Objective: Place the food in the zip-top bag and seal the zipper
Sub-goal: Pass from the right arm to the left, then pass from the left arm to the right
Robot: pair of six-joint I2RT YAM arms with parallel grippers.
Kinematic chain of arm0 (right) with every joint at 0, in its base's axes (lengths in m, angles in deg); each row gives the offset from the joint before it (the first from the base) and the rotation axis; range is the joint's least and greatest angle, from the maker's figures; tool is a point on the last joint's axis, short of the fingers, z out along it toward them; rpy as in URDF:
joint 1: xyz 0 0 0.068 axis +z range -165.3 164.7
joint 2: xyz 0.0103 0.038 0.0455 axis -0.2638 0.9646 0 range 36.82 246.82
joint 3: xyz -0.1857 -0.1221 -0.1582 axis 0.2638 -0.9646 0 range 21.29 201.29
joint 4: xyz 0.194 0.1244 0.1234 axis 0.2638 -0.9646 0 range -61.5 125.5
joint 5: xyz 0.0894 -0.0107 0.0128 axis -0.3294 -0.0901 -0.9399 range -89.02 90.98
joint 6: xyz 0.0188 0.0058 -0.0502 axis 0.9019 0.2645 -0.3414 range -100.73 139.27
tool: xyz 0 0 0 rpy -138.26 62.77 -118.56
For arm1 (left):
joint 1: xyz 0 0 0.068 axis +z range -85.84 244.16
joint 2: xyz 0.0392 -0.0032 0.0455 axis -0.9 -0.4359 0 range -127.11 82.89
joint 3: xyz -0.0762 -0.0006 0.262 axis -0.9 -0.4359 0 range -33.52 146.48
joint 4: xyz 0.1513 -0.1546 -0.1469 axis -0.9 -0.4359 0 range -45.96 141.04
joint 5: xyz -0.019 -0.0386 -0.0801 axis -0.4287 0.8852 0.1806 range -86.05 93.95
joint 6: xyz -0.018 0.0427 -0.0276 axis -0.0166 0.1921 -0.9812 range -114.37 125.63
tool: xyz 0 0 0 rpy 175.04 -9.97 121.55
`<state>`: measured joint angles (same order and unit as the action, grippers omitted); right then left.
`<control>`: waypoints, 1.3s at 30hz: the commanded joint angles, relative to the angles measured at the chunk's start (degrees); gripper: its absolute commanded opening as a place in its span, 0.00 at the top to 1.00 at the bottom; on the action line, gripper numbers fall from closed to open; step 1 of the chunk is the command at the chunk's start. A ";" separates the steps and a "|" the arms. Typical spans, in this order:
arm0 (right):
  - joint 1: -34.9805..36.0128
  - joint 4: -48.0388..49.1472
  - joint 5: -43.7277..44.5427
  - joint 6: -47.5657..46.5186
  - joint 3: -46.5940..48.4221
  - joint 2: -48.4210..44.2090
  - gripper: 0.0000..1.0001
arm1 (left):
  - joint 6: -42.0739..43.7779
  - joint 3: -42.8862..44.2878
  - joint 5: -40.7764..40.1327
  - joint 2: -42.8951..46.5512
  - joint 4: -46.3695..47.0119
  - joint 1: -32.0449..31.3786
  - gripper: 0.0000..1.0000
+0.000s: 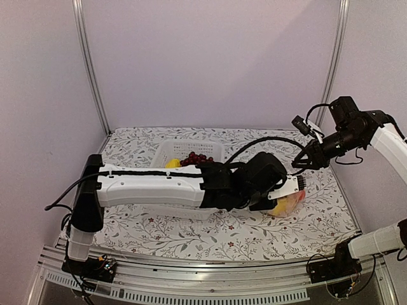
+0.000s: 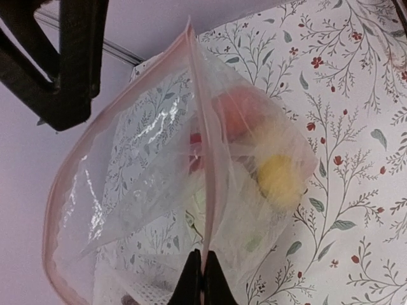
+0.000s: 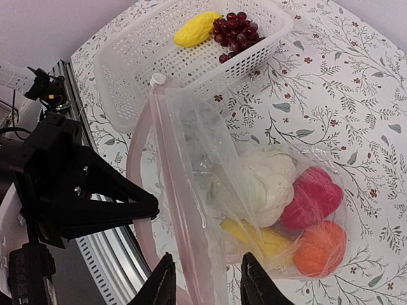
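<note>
Containers. Clear, crinkly zip-top bag (image 3: 184, 127) lies on the floral-print tablecloth (image 1: 210, 232), at the right side of the table and to the right of the basket. Four pieces sit in its far end, bunched together:
- white toy cauliflower (image 3: 270, 181)
- red toy pepper (image 3: 313, 197), touching the cauliflower
- round orange toy fruit (image 3: 321, 248), just beside the pepper
- yellow oblong piece (image 3: 257, 238), under the cauliflower's edge

Rigid translucent white perforated basket (image 3: 121, 82) stands beyond the bag. It holds a second yellow oblong piece (image 3: 197, 28) and the dark purple grape bunch (image 3: 235, 28), side by side at one end.

Bag mouth is not sealed. The thin pink-tinted zipper strip (image 2: 200, 140) runs straight up from the fingers, while the other lip bows away from it, leaving the mouth gaping.

End effectors. Left gripper (image 2: 203, 260): jaws fully closed, pinching the zipper strip at its near end. Right gripper (image 3: 206, 260): fingers parted. The strip passes through the gap between them and neither finger visibly presses on it.

Hard to make out. In the overhead view the left arm covers the basket's front wall and most of the bag, so only an orange-yellow corner shows. In the left wrist view the contents are blurred through the film: an orange-pink round shape and a yellow one can be read, and the cauliflower barely at all. Cannot tell whether the bag's loaded end carries any weight on the strip.
</note>
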<state>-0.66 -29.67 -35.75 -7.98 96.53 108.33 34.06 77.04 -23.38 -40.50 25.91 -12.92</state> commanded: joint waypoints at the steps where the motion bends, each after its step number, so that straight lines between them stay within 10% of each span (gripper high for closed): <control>1: 0.36 1.75 2.30 0.66 -0.19 -1.44 0.66 | -0.07 1.70 1.29 3.06 1.86 0.16 1.00; 17: 3.04 5.71 5.11 2.01 -1.40 4.26 0.71 | 0.99 1.38 -1.04 4.10 3.23 -1.03 1.00; 29: 3.47 2.49 -0.13 1.33 5.09 5.11 0.49 | 1.74 1.07 -0.48 4.21 3.28 -0.73 1.00; 39: 6.26 5.63 13.07 1.38 0.85 3.76 0.43 | 0.62 -0.63 0.27 5.44 5.15 0.10 1.00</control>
<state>5.26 -25.36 -28.82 -6.49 99.18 113.27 35.55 77.04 -23.58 -38.62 28.23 -13.29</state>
